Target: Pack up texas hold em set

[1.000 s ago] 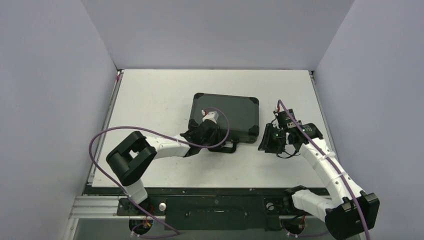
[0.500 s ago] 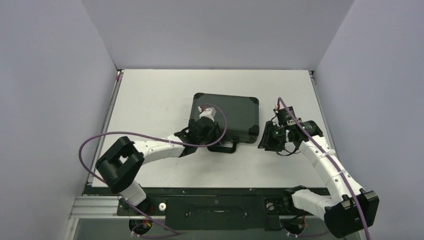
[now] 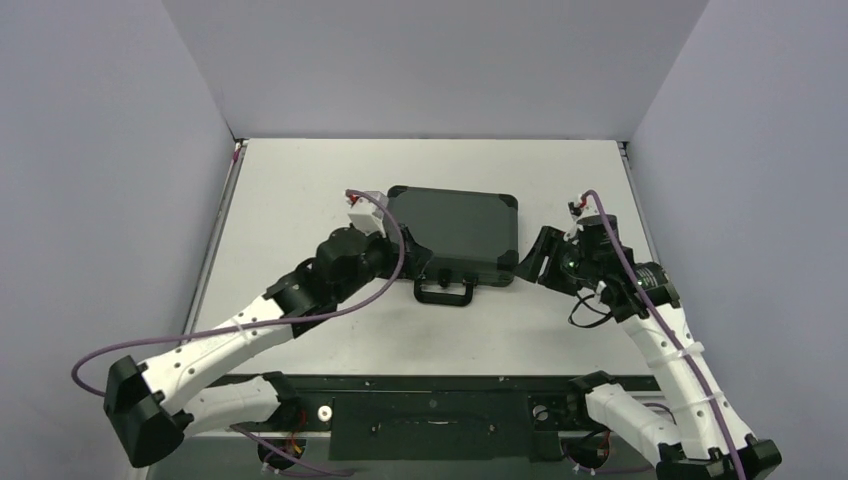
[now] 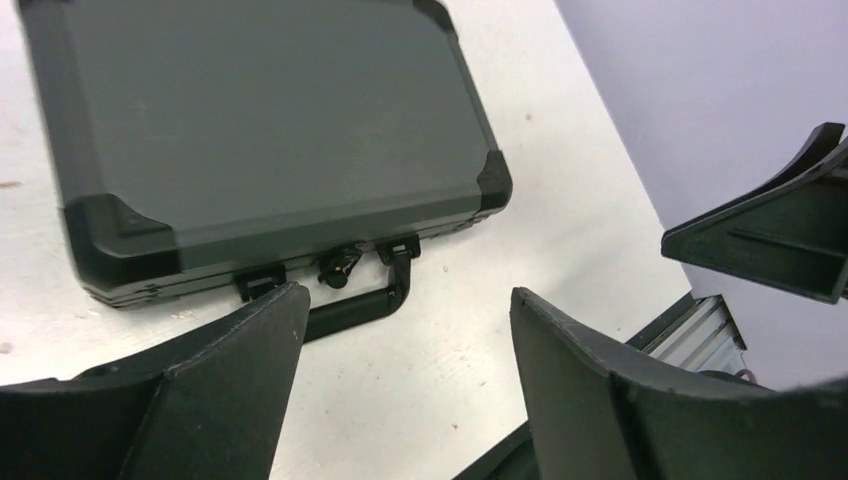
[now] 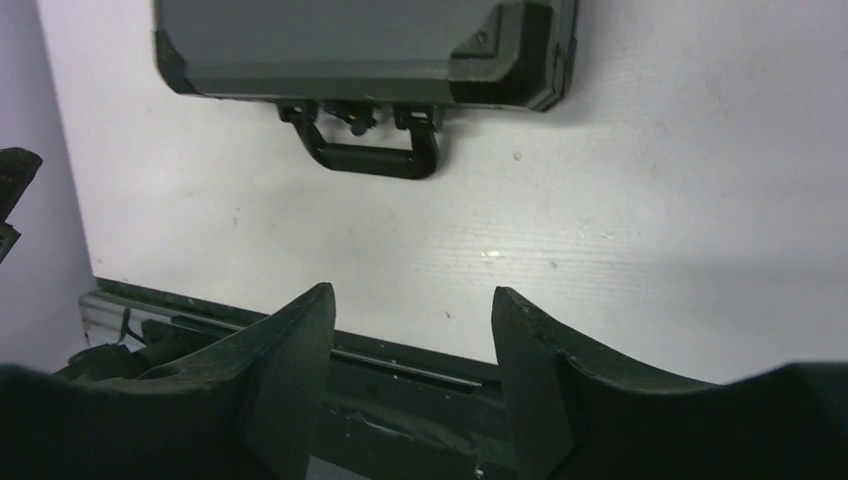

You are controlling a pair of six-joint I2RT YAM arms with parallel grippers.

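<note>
— Where does the set stand?

— The black hard case (image 3: 455,232) lies flat on the white worktop (image 3: 300,190), lid down. Its carry handle (image 5: 370,158) points toward the arm bases. No decks, chips or discs show anywhere outside the case, so I judge they are packed, though nothing inside can be seen.

— So the job is nearly over?

— I would say so. The lid sits flush on the body all round in both wrist views. One small latch sits between the handle's mounts, and it is too small to tell whether it is snapped home. Checking it is the one step I can see that may be left.

— And the arms?

— The left gripper (image 4: 405,300) hangs off the case's left near corner, fingers spread, nothing between them. The right gripper (image 5: 412,292) sits just off the case's right near corner, also spread and empty. Neither touches the case.

— Anything in the way?

— Little. The left arm's purple cable (image 3: 250,318) loops well to the left of the case, and a dark rail (image 3: 430,400) runs beyond the handle side. Pressing the latch would mean coming in at the handle side, where the handle itself crowds the latch.
</note>
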